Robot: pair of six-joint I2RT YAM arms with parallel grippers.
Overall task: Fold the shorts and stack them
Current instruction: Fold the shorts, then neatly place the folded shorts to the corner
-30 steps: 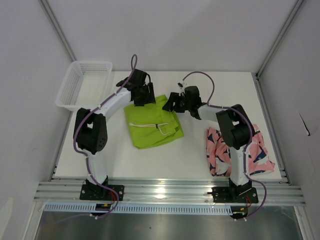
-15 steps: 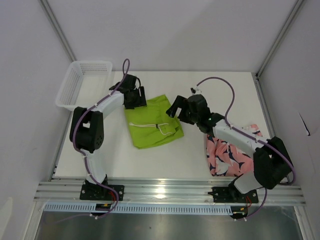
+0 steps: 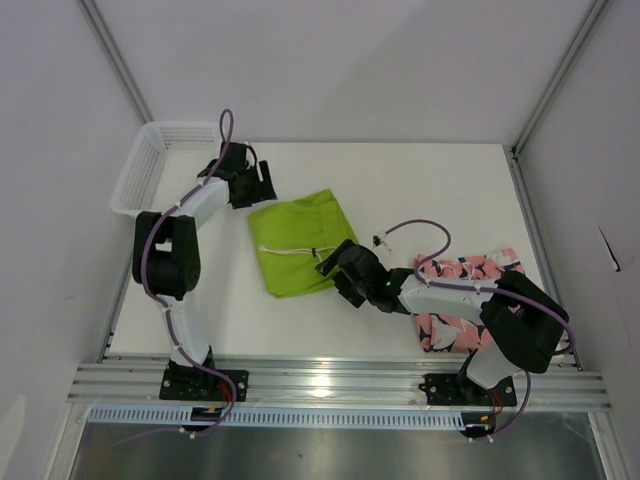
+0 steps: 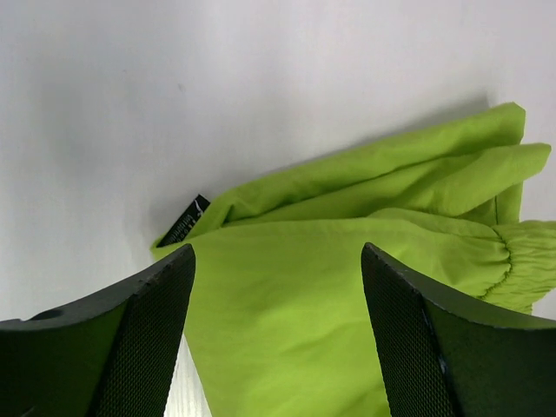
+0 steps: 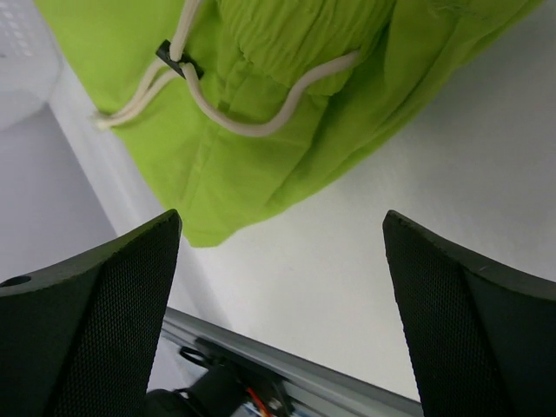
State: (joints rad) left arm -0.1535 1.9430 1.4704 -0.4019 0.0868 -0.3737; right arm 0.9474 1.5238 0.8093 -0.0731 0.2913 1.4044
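Note:
The lime green shorts (image 3: 300, 245) lie folded in the middle of the table, white drawstring (image 5: 252, 126) on top. The pink printed shorts (image 3: 470, 272) lie at the right, partly hidden under the right arm. My left gripper (image 3: 264, 185) hovers just off the green pair's far-left corner; in the left wrist view its fingers stand wide apart (image 4: 278, 261) over the green fabric (image 4: 347, 287) and hold nothing. My right gripper (image 3: 332, 268) sits at the green pair's near-right edge, open (image 5: 282, 234) over bare table, the green shorts (image 5: 261, 156) just beyond its tips.
A white mesh basket (image 3: 160, 165) stands at the table's far-left corner, close behind the left gripper. The aluminium rail (image 3: 330, 380) runs along the near edge. A small dark label (image 4: 184, 221) sticks out of the green shorts' corner.
The left gripper drew back up-left off the green shorts toward the basket. The right arm swung from the shorts' far-right corner down to their near-right edge, its jaws wider.

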